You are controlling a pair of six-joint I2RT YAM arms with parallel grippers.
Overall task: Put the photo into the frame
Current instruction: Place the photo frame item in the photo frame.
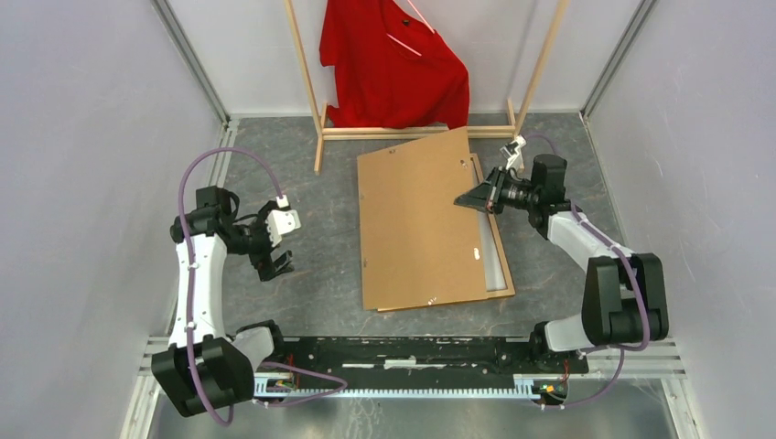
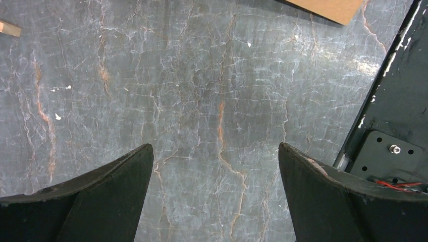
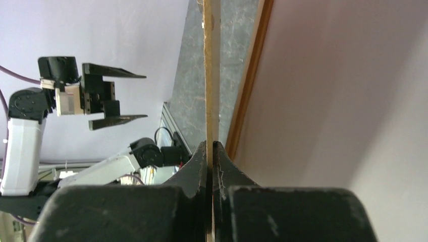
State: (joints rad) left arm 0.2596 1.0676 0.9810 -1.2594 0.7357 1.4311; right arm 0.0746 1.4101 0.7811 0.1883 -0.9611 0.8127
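- My right gripper (image 3: pixel 211 146) has its black fingers pressed together on the edge of the backing board (image 1: pixel 416 219). It pinches a thin sheet of brown fibreboard with a rough, fibrous cut edge.
- From the top camera, the board is a large flat rectangle, matte tan, turned slightly askew. My pinch sits on its right edge, toward the far end.
- The frame (image 3: pixel 249 75) lies flat on the table (image 1: pixel 302 183) beneath the board. Its slim orange-brown wooden rails show only past the board's right and near edges.
- Inside the right rail I see a smooth pale strip (image 1: pixel 495 261). I cannot tell whether it is the photo's white back or something else. I see no printed side of the photo in any view.
- My left gripper (image 1: pixel 274 266) is spread wide and holds nothing, well left of the board. Its dark, tapered fingers (image 2: pixel 116 181) hang over bare tabletop.
- The tabletop is grey stone-patterned, veined with white and rusty cracks.
- At the back stands a pale wooden clothes rack (image 1: pixel 366 133) of thin square-section sticks. A soft red shirt (image 1: pixel 393 73) is draped on it.
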